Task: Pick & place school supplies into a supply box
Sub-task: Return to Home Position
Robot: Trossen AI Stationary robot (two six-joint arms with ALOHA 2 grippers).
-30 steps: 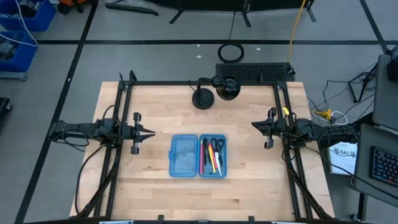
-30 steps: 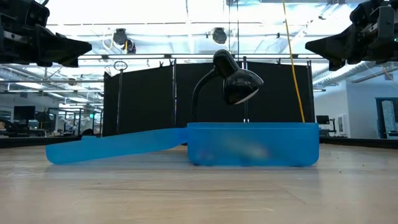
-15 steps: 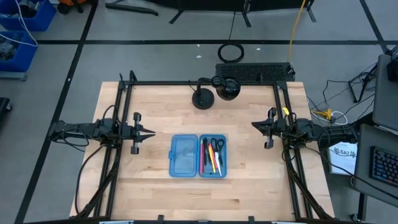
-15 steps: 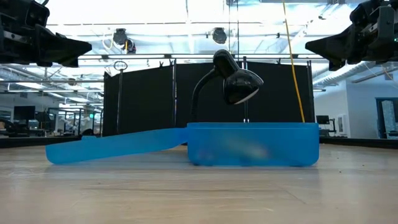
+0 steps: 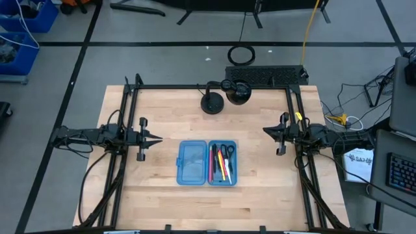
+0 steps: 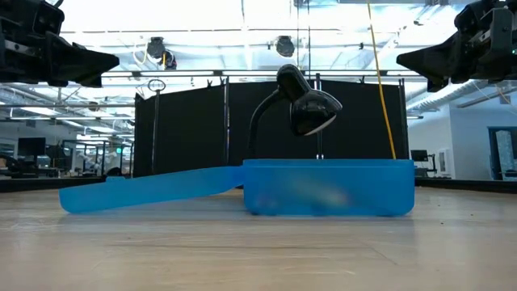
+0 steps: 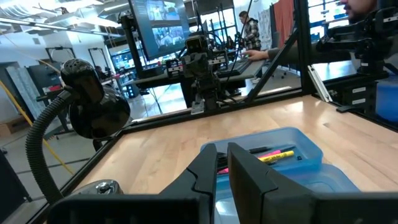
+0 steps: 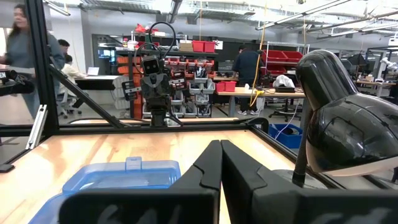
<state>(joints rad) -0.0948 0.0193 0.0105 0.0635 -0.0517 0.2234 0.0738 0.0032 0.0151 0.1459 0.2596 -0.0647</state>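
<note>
Nothing has moved since the earlier frames: both arms hang where they were and the box has not shifted.

The left gripper [image 5: 156,138] and the right gripper [image 5: 266,130] face each other across the table [image 5: 169,201], raised above it. The right jaws are pressed together. The left jaws are drawn close with only a sliver between the tips. Neither pair holds anything.

The supply box [image 5: 192,162] lies open and flat between the two grippers, ahead of both jaws, below them and a little off the line that joins them. Its bare lid half is on the side of the left jaws. The half holding the school supplies [image 5: 222,162] is on the side of the right jaws, so the right arm is the nearer one to them.

The pens and scissors lie side by side, with their long axes across the direction in which either gripper points. We see no loose supplies on the table. We judge the placing done, and the arms, now still, need no approach to the box.

A desk lamp [image 5: 224,96] stands beyond the box, well apart from both jaws.
</note>
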